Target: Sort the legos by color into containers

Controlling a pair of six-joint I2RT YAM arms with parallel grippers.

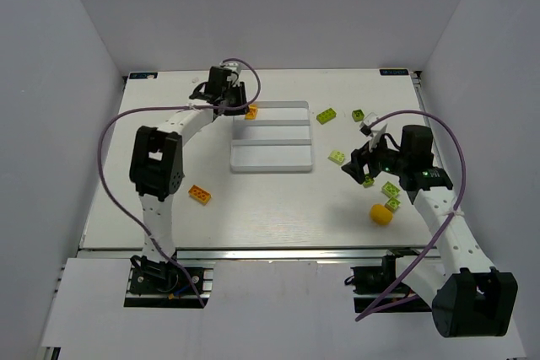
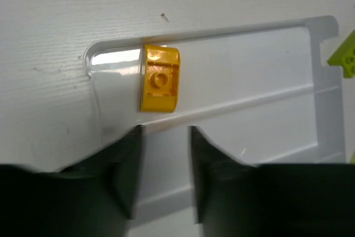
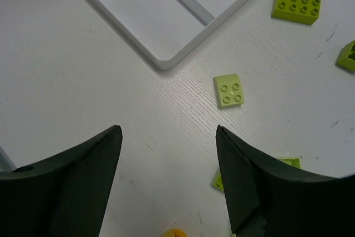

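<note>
Orange and already sorted, the orange brick (image 2: 159,79) lies flat in the far compartment of the white tray (image 2: 249,65), at its eleven o'clock corner. The left fingers (image 2: 125,176) stand partly spread and empty just short of it. The right fingers (image 3: 83,187) gape wide, holding nothing, over the bench (image 3: 83,70) at the tray's four o'clock, likely lining up on the pale green brick (image 3: 229,90). Only the top view shows the second orange brick (image 1: 200,195) loose at the tray's eight o'clock, and only the wrist views show that both gaps are empty.
</note>
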